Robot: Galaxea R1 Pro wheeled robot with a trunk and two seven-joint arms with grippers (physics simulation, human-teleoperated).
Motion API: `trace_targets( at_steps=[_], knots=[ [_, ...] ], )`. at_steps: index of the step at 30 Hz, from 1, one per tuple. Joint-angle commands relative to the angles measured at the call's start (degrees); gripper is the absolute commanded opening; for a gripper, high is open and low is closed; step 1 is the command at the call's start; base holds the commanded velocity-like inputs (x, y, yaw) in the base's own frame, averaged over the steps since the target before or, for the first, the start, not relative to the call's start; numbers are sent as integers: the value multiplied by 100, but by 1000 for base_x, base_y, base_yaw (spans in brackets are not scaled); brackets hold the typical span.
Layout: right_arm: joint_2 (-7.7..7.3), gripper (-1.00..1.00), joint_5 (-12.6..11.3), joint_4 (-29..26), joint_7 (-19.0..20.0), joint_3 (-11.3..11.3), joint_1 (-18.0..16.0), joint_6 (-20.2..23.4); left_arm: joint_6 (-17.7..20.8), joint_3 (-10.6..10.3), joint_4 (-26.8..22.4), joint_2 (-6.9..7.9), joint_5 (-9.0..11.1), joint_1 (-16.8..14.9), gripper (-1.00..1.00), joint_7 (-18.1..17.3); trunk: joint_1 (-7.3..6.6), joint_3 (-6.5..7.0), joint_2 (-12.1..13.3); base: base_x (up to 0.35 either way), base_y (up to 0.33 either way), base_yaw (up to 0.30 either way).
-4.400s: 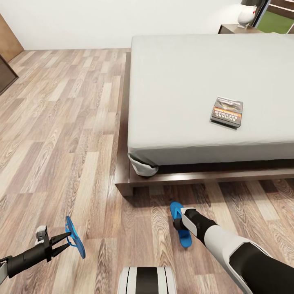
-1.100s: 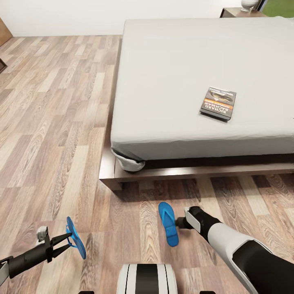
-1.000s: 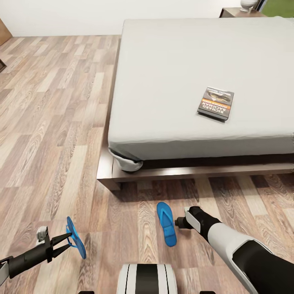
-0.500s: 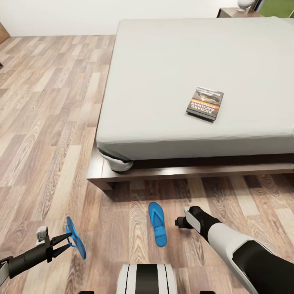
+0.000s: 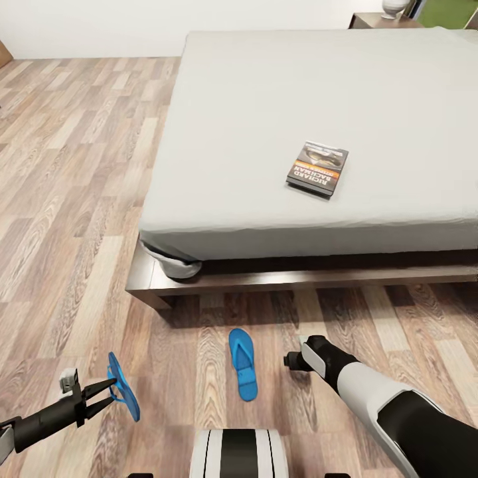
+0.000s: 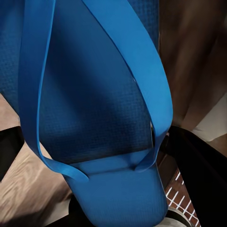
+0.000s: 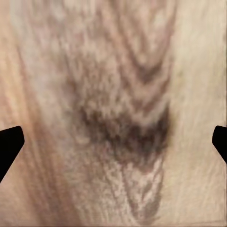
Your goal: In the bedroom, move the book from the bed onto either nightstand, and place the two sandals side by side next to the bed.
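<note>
Sandals are sitting apart: one sandal is standing on edge, clamped in the left claw at seven o'clock in the head view, and the left wrist view is showing its blue sole and straps pinched between dark fingers. The right claw, at five o'clock, is hanging over bare floor with its fingertips spread wide apart, gripping nothing. Just beside it, toward six o'clock, the other sandal is lying flat on the wood floor near the bed frame. Farther out, around one o'clock, the book is resting on the grey mattress, well apart from both claws. At the far corner a nightstand is peeking in.
</note>
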Motion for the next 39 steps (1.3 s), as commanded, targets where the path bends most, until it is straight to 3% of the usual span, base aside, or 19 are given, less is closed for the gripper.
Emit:
trace_targets(
  at_steps=[1, 16, 31, 39],
  knots=[
    [-1, 100, -60, -11, -42, 39, -1, 22, 58, 7, -1, 0, 5, -1, -100, -15, -1, -3, -1, 0, -138, 0],
    [0, 100, -60, -11, -32, 35, -1, 13, 58, 7, 7, 12, -5, -1, -100, -10, -1, -3, -1, 0, -124, 0],
    [-29, 100, -60, -18, 6, 38, -1, -37, 57, 8, 16, 18, -13, -1, -100, -8, -1, -3, -1, 0, -8, 0],
    [-56, 100, -68, -378, 86, 44, 4, -252, 57, 7, 16, 17, -13, -1, -100, 0, -1, -3, -1, 0, 0, 0]
  ],
)
